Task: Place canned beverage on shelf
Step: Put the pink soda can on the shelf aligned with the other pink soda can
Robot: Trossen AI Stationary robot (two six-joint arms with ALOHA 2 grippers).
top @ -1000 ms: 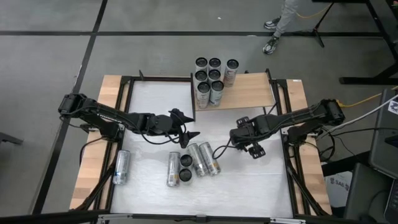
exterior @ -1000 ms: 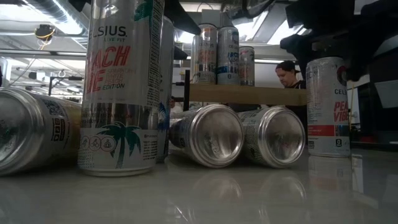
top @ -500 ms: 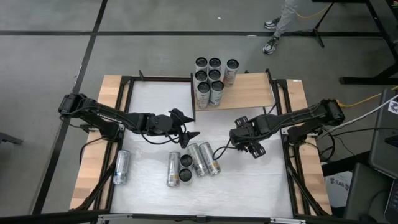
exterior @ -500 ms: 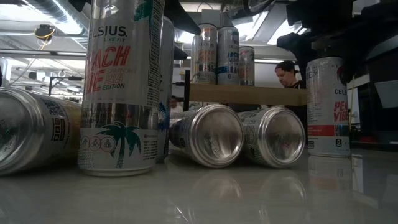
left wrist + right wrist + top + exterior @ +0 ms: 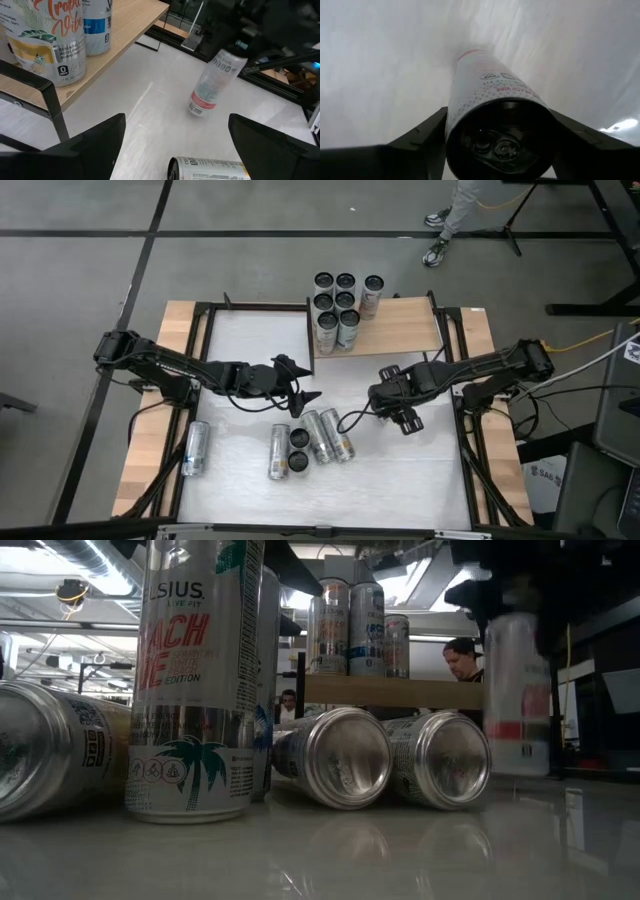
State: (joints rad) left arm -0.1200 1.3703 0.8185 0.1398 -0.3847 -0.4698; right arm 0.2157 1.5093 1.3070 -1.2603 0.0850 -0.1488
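The right gripper (image 5: 397, 408), mid-right in the high view, has just clamped its fingers on the white red-banded can (image 5: 517, 690) and lifted it slightly, so carrying to the pale wooden shelf (image 5: 400, 320) can begin. The left gripper (image 5: 296, 384) waits, fingers apart.

Upright can (image 5: 214, 82) (blurred) beside shelf (image 5: 107, 47)

- Right arm: reaches in from the table's right side toward the centre, forearm roughly level, wrist turned downward.
- Right gripper (image 5: 393, 402): fingers (image 5: 422, 137) closed on either side of a can (image 5: 517, 690), gripping near its top.
- Left arm: extends from the table's left edge toward the middle.
- Left gripper (image 5: 298, 387): fingers spread wide, holding nothing.
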